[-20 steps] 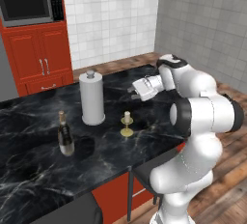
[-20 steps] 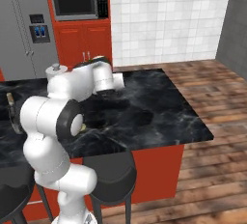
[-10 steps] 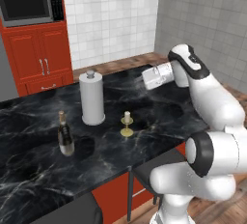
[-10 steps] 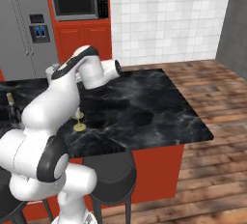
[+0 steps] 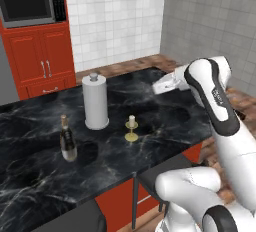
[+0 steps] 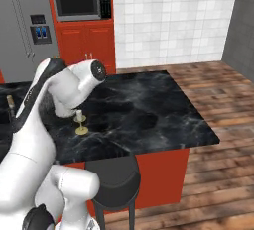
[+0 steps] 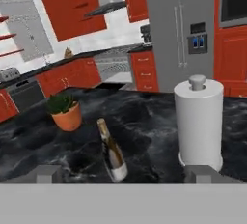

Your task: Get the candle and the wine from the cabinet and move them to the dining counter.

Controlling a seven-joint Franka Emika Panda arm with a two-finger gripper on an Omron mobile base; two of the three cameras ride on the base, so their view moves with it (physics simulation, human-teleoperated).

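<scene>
On the dining counter (image 5: 165, 101), the wine (image 5: 67, 139) and the candle (image 5: 131, 128) stand upright.

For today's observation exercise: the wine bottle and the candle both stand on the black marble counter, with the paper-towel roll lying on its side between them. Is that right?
Not quite. The paper-towel roll stands upright on its holder, not on its side, as the left base view shows. The rest holds: the wine bottle and the candle stand on the black marble counter, the roll between them and a little further back.
</scene>
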